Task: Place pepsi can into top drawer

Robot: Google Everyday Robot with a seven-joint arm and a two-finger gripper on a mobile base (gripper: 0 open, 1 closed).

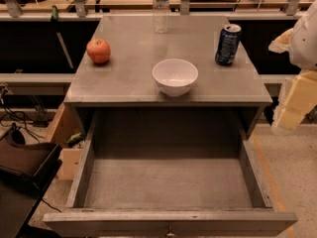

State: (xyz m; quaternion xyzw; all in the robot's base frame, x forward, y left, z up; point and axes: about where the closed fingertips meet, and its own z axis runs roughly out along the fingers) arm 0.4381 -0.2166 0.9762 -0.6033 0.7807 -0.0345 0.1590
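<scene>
Gripper (296,100) was pictured at the right edge, beside the table (133,58), its state impossible to tell. The can (228,44), stood upright near the right rear corner, could be toppled by a glancing sideways approach, or the bowl (175,76) clipped en route to the open drawer (168,182). The can was seen dark blue, silver-topped, white-marked.

The arm (305,36) is seen at the right edge of the view as a white rounded casing, partly cut off by the frame. Directly beneath it, the pale yellow pincer (292,103) is hung, angled downward and slightly leftward.
</scene>
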